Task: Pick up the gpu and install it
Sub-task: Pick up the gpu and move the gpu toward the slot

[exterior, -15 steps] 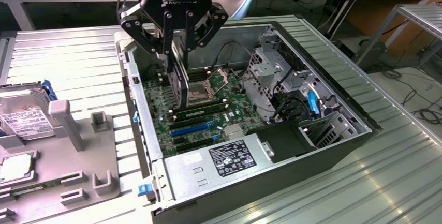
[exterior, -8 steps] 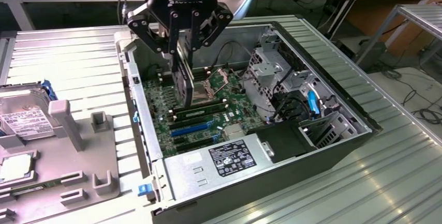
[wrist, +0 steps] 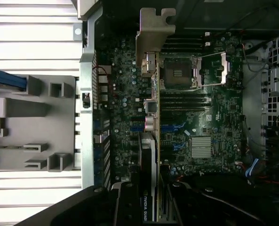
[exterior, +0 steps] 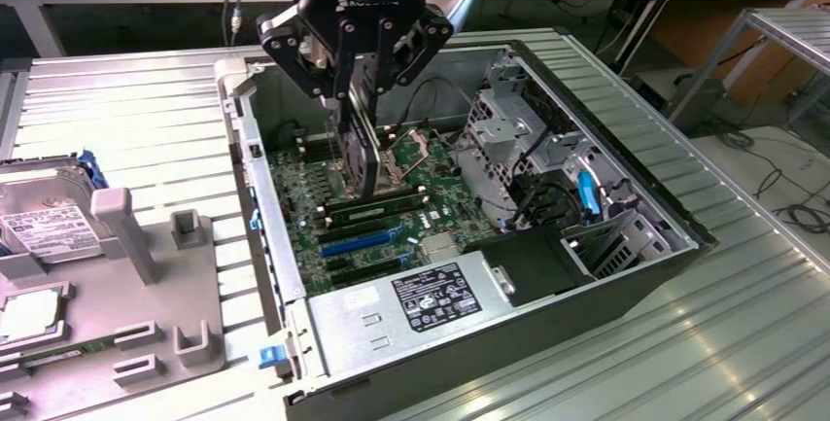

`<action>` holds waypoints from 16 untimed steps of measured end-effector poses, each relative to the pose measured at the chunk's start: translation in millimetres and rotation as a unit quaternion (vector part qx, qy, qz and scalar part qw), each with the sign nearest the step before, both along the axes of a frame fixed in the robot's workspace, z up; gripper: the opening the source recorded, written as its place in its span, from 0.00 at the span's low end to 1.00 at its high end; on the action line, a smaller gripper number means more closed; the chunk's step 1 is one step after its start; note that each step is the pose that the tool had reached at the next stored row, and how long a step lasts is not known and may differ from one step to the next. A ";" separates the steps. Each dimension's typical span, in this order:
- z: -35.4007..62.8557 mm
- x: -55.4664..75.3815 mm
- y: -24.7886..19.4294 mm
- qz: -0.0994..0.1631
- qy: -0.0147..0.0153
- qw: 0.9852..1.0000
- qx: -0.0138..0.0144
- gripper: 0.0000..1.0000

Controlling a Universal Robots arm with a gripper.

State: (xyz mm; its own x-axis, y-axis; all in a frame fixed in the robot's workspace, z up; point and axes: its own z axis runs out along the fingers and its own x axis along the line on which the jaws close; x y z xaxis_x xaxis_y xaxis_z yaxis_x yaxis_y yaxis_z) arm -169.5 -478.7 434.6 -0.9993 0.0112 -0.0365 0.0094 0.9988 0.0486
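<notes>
My gripper is shut on the gpu, a thin dark card held on edge and hanging down inside the open computer case. The card's lower edge is well above the green motherboard and its black and blue slots. In the wrist view the gpu runs edge-on away from my gripper, with its silver bracket at the far end, above the motherboard. The card touches no slot.
Inside the case, a power supply sits at the near end and a metal drive cage with cables on the exterior view's right. A grey parts tray on the exterior view's left holds a hard drive.
</notes>
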 end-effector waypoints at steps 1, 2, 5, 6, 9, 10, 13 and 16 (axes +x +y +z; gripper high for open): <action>0.0 1.5 0.0 0.000 0.000 1.000 0.000 0.27; 0.0 3.9 0.0 0.000 0.000 1.000 0.000 0.27; 0.1 8.9 0.0 0.000 0.000 1.000 0.000 0.27; 0.0 10.6 0.0 0.000 0.000 1.000 0.000 0.27; 0.0 17.0 0.0 0.000 0.000 1.000 0.000 0.27; 0.0 19.6 0.0 0.000 0.000 1.000 0.000 0.27; 0.0 25.5 0.0 0.000 0.000 1.000 0.000 0.27; 0.0 33.3 0.0 0.001 0.000 1.000 0.000 0.27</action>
